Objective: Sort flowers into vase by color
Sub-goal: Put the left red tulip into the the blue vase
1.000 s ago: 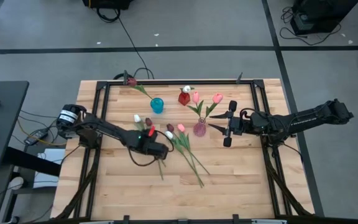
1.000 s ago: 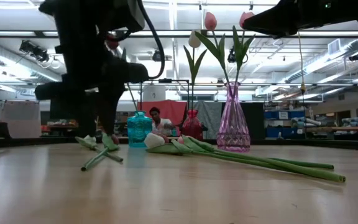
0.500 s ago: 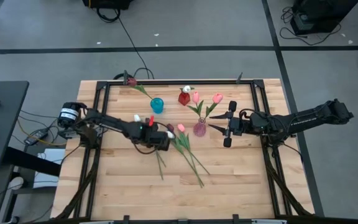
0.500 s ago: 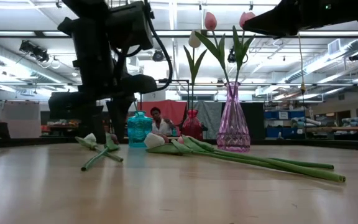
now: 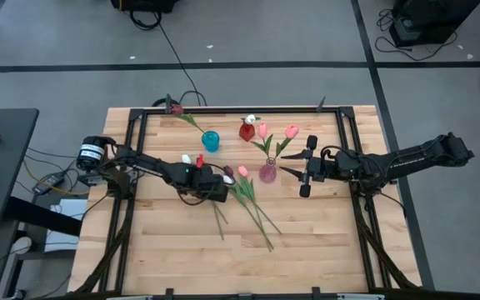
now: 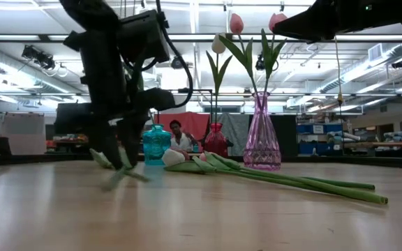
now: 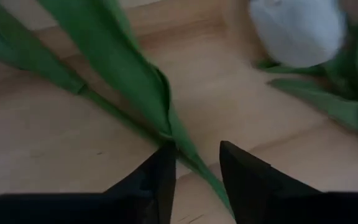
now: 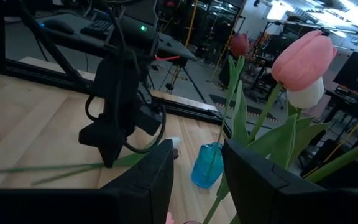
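Left gripper (image 7: 194, 163) down on the worktop (image 5: 323, 242), fingers narrowing around a tulip stem (image 7: 135, 124) lying flat between them to lift it, white tulip head (image 7: 300, 28) just ahead; right gripper (image 5: 307, 167) waits spread beside pink vase (image 5: 267, 172).

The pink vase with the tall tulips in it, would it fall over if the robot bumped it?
Probably, yes. The pink vase is tall and narrow, and its tulips rise well above the rim, so it looks top-heavy. It looks like glass, so it might break.
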You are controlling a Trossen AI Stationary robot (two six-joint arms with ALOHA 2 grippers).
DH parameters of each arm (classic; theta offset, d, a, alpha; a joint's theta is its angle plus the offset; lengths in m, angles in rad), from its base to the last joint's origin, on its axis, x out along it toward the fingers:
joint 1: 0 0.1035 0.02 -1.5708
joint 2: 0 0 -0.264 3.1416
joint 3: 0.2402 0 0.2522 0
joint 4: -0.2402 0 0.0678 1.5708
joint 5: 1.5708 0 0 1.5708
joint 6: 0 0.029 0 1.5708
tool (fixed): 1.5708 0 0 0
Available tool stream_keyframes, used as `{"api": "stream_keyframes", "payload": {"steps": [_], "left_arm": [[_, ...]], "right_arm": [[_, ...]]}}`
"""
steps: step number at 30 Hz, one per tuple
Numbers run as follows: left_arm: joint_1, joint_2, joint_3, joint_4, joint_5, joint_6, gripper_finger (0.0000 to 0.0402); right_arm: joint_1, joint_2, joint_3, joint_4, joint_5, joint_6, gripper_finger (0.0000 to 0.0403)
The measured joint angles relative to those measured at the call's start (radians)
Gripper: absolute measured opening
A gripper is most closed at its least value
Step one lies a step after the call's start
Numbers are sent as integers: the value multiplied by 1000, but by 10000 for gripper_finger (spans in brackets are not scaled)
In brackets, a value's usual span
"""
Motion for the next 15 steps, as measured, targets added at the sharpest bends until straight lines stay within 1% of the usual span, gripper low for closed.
{"api": "stream_keyframes", "payload": {"steps": [2,7,12,15], "left_arm": [[0,-2,-18,35,0,-4,116],[0,-1,-19,28,-1,30,81],[0,0,-19,21,2,85,15],[0,-4,-16,14,13,167,9]], "right_arm": [[0,0,0,0,0,0,150],[0,0,0,0,0,-3,150],[0,0,0,0,0,-3,150],[0,0,0,-3,0,-3,150]]}}
